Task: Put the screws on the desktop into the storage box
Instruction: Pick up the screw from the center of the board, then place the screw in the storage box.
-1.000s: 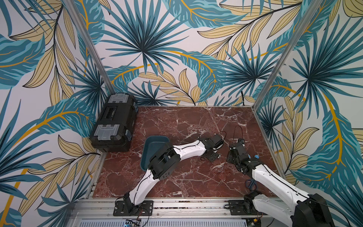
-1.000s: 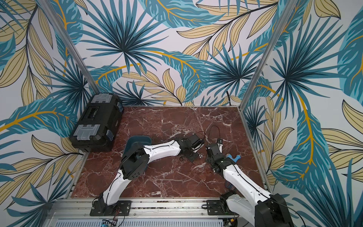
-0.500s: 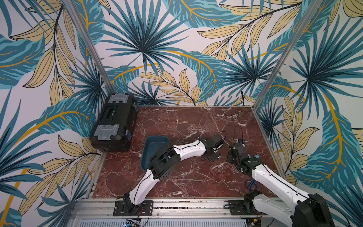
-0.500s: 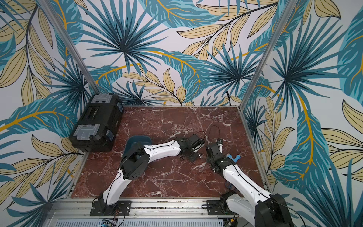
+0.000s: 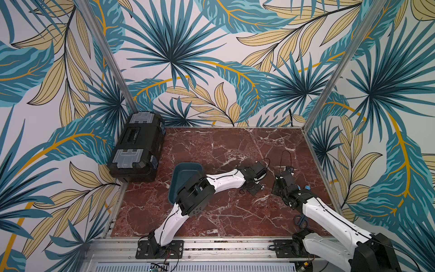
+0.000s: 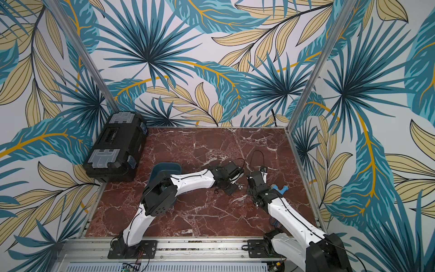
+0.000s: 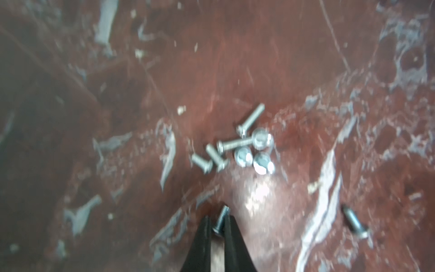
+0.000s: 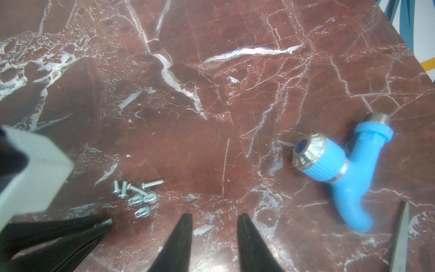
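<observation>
Several small silvery screws [image 7: 237, 146] lie in a loose cluster on the reddish marble desktop [image 5: 211, 146]; the right wrist view shows the cluster of screws [image 8: 136, 195] too. My left gripper [image 7: 218, 219] is shut on one screw [image 7: 221, 219], pinched between its black fingertips just above the desktop beside the cluster. Another screw [image 7: 355, 222] lies apart. My right gripper [image 8: 215, 215] hovers open and holds nothing, close to the cluster. The teal storage box [image 5: 186, 172] sits at centre left, partly hidden by my left arm.
A black toolbox [image 5: 136, 150] stands at the back left. A blue plastic tap [image 8: 329, 162] lies right of my right gripper, and blue-handled scissors [image 5: 301, 220] lie under my right arm. Aluminium rails border the desktop on the front and sides.
My left gripper's jaws have closed on a screw at the edge of the cluster. Both arms have stayed almost where they were.
</observation>
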You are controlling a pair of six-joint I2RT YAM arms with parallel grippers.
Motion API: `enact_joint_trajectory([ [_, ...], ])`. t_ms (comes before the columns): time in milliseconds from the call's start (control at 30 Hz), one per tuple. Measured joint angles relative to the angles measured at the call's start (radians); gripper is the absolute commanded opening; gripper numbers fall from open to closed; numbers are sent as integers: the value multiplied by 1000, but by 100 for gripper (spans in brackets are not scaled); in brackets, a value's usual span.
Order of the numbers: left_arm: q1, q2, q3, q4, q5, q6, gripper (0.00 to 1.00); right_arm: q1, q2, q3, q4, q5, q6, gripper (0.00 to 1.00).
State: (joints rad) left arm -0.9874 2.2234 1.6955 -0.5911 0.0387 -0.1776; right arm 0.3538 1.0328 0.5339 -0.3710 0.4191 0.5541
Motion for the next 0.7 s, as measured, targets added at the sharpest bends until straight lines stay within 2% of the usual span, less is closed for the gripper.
enact_joint_trajectory([
  [167,10,-164,-115,-2,6,-48,0,-1,-3,0,0,0,0,37],
  [367,55,-462,-301,26,-2,-106,0,-1,-1,0,0,-1,0,37],
  [567,188,-714,-472,-20,-89,-165,0,-1,6,0,4,-1,0,37],
  [700,317,-832,-562,-82,-143,-211,0,-1,6,0,5,-1,0,37],
])
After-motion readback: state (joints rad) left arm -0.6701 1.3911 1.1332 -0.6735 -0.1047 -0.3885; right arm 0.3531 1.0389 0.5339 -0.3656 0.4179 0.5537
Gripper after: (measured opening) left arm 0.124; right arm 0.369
